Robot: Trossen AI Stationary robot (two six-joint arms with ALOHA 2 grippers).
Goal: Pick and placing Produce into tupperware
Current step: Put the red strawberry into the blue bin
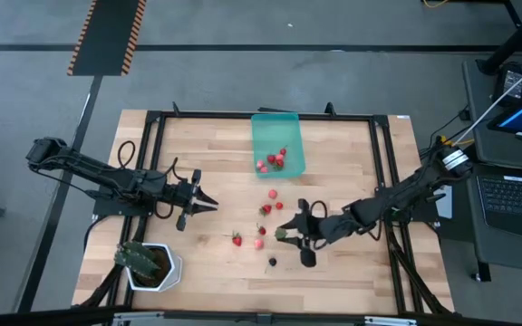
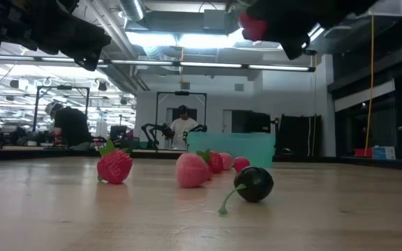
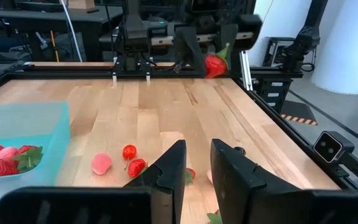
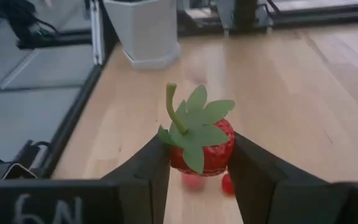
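Your right tool (image 4: 199, 163) pinches a strawberry (image 4: 201, 146) above the desk (image 1: 352, 272).
The tupperware (image 1: 277, 136) (some fruit already inside) sits at 12 o'clock; loose fruits (image 1: 236, 240) lie mid-desk; your left tool (image 1: 208, 205), at 9 o'clock, shows its fingers slightly parted, holding nothing.

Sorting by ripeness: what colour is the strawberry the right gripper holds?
Red strawberry with a green top, clearest in the right wrist view.

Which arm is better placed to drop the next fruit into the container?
Right: its gripper already holds a strawberry above the table. The left gripper holds nothing.
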